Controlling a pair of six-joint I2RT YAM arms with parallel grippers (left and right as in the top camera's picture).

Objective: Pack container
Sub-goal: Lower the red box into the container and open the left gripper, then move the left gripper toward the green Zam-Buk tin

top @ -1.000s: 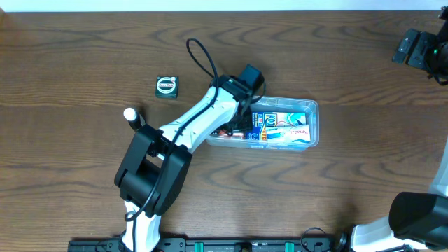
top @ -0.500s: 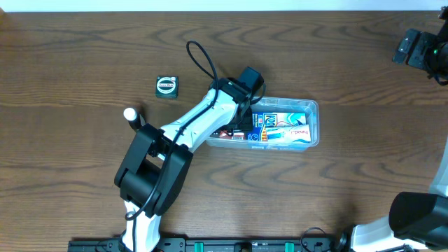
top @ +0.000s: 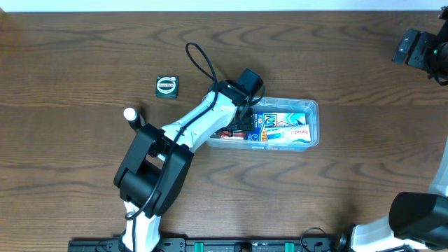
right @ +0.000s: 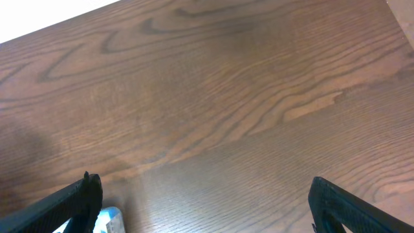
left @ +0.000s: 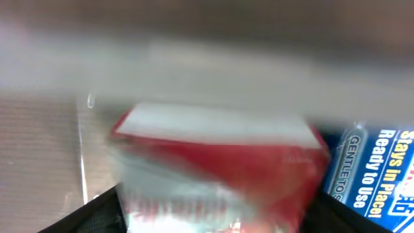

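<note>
- Since a second ago the left arm's wrist has held still over the tub's left end. The tub and the loose things on the table have stayed put.
- The clear, shallow plastic rectangular container (top: 314, 123) with rounded corners sits just to the 3 o'clock side of the middle of the brown wooden table (top: 84, 42), its long side running 9 to 3 o'clock.
- Inside it, blue-and-white printed packets fill the middle and right part. A red packet with a white top edge (top: 227, 133) (left: 220, 162) lies at the 9 o'clock end.
- The left gripper (left: 217, 207) is down in that 9 o'clock end, with its dark fingers on either side of the red packet. The wrist view is blurred, so I cannot tell whether they pinch it or stand free.
- The right gripper (right: 204, 207) is far off toward 2 o'clock, its fingers spread wide over bare wood and grasping nothing.
- A small black square packet with a round silver emblem (top: 166, 86) lies at 10 o'clock from the container, well apart.
- A white round-topped object (top: 130, 114) stands at 9 o'clock, beside the left arm.
</note>
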